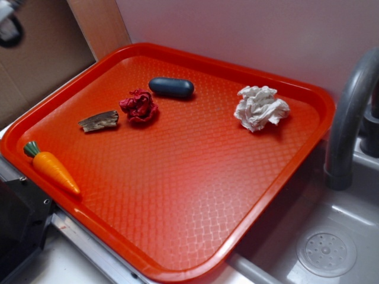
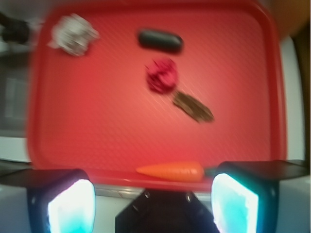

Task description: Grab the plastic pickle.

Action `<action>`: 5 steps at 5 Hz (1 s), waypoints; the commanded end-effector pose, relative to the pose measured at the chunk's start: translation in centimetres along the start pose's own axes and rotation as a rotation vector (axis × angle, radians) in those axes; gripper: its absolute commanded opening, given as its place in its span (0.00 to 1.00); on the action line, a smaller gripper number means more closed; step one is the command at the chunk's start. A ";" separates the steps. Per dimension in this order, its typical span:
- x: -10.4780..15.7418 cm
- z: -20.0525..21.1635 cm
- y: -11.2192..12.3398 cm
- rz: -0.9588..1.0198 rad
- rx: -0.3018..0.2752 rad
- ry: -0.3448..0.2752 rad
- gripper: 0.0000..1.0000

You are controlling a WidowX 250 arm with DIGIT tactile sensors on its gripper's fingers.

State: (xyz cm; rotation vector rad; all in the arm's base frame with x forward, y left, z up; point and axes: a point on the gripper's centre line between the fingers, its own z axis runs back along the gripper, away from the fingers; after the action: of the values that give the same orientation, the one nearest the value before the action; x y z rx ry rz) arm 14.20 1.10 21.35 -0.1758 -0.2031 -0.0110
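The plastic pickle (image 1: 171, 87) is a smooth dark blue-green capsule lying on its side at the far middle of the red tray (image 1: 195, 195). It also shows near the top of the wrist view (image 2: 160, 40). My gripper (image 2: 153, 206) is open and empty, its two pads wide apart, high above the tray's near edge and far from the pickle. The gripper barely shows in the exterior view.
A crumpled red wad (image 1: 139, 106) lies just left of the pickle, with a flat brown bark-like piece (image 1: 99, 121) beside it. An orange toy carrot (image 1: 53, 168) lies at the tray's left edge. A crumpled white paper (image 1: 259, 107) sits far right. A grey faucet (image 1: 349, 112) and sink (image 1: 325, 251) stand right of the tray.
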 end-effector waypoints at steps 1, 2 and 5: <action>0.6 0.3 -0.3 -0.009 -0.009 -0.017 1.00; 0.6 0.3 -0.3 -0.009 -0.009 -0.017 1.00; 11.4 -7.7 -1.1 -0.534 0.103 -0.106 1.00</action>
State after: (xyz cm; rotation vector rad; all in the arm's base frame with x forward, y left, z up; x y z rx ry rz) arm 26.65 -0.21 14.99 -0.0281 -0.3186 -0.5085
